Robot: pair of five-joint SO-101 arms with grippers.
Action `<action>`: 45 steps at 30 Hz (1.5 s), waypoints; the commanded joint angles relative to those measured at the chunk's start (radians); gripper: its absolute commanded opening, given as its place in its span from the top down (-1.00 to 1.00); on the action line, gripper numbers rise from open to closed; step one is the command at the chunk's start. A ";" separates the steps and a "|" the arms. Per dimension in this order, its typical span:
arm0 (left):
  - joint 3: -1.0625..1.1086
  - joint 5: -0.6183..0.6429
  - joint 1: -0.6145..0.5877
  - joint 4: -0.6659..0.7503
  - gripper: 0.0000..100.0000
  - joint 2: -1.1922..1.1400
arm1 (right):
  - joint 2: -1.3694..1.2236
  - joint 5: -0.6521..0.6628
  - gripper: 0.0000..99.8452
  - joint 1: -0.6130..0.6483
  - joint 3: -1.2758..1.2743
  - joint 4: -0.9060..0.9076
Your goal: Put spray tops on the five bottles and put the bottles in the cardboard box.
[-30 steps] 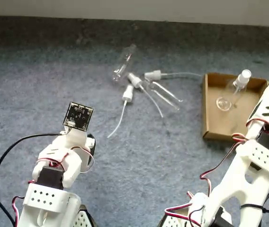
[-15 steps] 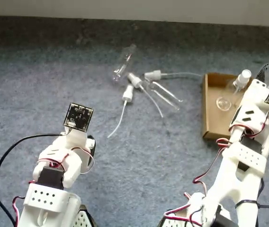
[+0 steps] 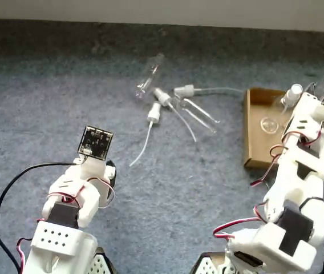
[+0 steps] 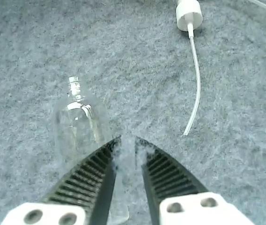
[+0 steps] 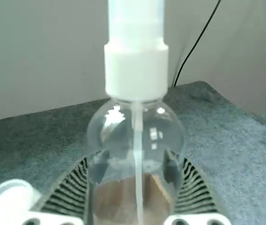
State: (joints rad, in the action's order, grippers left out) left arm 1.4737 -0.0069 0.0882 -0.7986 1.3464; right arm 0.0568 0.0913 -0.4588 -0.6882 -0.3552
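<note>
Near the desk's (image 3: 48,85) front left corner the left gripper (image 4: 127,139) hangs low with its jaws barely parted and nothing between them. A bare bottle (image 4: 79,119) lies on the desk just beside one jaw, and a spray top (image 4: 189,11) with its dip tube lies a little farther out. Toward the middle of the far edge sit the other loose spray tops (image 3: 162,96) and clear bottles (image 3: 149,74), bunched close together. At the right side stands the cardboard box (image 3: 258,145), with a capped bottle (image 3: 284,103) lying across its far half. The right gripper (image 5: 134,161) is clamped round the belly of the held bottle (image 5: 135,136), whose white top (image 5: 135,70) is seated; it hangs by the box's far right corner. The step in hand looks like boxing this bottle. It would go best brought inward over the box's bare near half, clear of the wall and of the bottle already inside, then lowered close to the floor before the jaws let go, so it cannot bounce or roll out.
</note>
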 commanded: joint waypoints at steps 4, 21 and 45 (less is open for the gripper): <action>-0.007 -0.008 -0.007 0.021 0.98 0.013 | -0.108 0.006 0.87 -0.016 0.134 -0.128; -0.007 -0.069 -0.005 0.021 0.98 0.013 | -0.372 0.006 0.88 -0.018 0.189 -0.338; -0.005 -0.069 -0.005 0.023 0.98 0.013 | -0.647 0.008 0.87 -0.050 0.363 -0.392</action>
State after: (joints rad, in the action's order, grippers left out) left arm 1.4737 -0.0667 0.0882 -0.7956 1.3464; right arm -0.6045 0.0913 -0.4910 -0.3751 -0.7219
